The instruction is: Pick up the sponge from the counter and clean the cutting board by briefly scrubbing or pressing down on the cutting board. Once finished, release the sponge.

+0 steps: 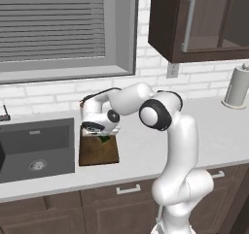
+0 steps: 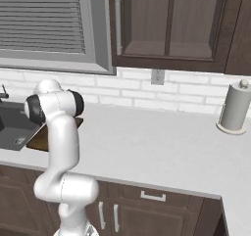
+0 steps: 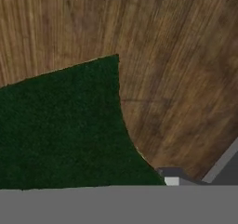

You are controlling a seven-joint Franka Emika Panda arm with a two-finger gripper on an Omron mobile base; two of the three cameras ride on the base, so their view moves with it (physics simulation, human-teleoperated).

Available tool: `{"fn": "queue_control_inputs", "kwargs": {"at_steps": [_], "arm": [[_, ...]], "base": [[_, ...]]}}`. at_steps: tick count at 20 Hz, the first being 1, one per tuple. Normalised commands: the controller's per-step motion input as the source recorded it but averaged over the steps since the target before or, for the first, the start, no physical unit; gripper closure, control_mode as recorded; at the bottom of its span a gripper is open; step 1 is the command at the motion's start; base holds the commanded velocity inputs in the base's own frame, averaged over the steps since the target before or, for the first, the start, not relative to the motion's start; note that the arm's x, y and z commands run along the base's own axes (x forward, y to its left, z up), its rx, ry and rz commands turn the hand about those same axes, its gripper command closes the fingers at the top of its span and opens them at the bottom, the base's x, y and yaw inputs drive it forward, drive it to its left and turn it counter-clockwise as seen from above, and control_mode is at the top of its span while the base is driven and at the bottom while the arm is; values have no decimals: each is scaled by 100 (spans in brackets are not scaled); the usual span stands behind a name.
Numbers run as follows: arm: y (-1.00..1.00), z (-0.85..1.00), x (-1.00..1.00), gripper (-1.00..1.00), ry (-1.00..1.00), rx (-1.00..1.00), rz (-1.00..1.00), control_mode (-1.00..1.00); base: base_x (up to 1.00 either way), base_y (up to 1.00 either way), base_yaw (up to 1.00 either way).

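I am holding the pincer (image 1: pixel 103 138) low over the cutting board (image 1: pixel 98 153) beside the sink (image 1: pixel 36 148), at the worktop's (image 1: pixel 146 150) front left. It is gripping the sponge (image 3: pixel 60 125), green face up, against the wood. Judged soft, light and compressible; grip its short sides. Its long axis I cannot tell.

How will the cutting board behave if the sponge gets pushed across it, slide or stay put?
Probably stays put: the cutting board lies flat on the counter, a broad wooden slab, so likely stiff and fairly heavy. It cannot tip or roll. A hard sideways scrub might skid it on the smooth worktop, since nothing blocks it. The sponge looks soft and should give first.
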Motion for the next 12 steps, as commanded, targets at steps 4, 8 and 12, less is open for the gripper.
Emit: {"fn": "queue_control_inputs", "kwargs": {"at_steps": [4, 8, 12], "arm": [[0, -94, -100, 100, 18, 0, 0, -100], [0, -83, -100, 100, 18, 0, 0, -100], [0, -57, -100, 100, 22, 0, 0, -100]], "base": [[0, 0, 0], [0, 0, 0], [0, 0, 0]]}}
